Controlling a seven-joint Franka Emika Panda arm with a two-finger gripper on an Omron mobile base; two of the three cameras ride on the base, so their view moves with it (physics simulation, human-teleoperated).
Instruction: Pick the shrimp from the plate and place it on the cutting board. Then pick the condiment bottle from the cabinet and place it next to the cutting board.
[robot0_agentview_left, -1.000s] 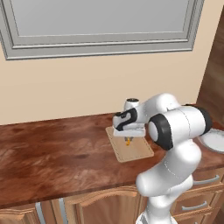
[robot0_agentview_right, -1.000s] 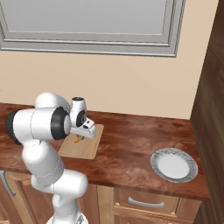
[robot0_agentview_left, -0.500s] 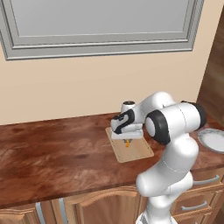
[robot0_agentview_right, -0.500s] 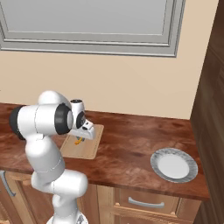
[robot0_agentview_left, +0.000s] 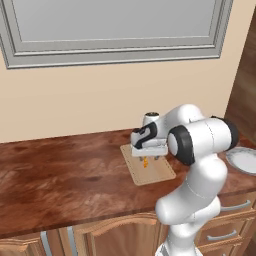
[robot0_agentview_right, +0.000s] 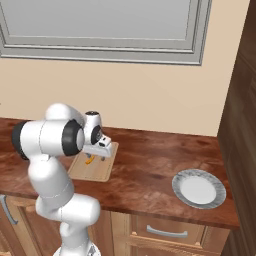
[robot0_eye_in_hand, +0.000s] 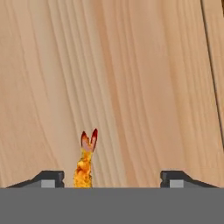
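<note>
While poised low over board (robot0_eye_in_hand: 131, 78): gripper (robot0_eye_in_hand: 111, 177) open, tips wide apart. Left to right: shrimp (robot0_eye_in_hand: 85, 164) lying on board just inside left fingertip (robot0_eye_in_hand: 48, 178), bare wood between, groove near right edge. Plate (robot0_agentview_right: 199, 188) well apart on counter (robot0_agentview_right: 150, 160).

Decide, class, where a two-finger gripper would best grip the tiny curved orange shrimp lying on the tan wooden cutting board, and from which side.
Probably from straight above, closing across the middle of the tiny curved orange shrimp. It lies flat on the tan wooden cutting board, its body narrower than the gap between the open gripper fingers, and its thin red tail looks too slight to pinch.
</note>
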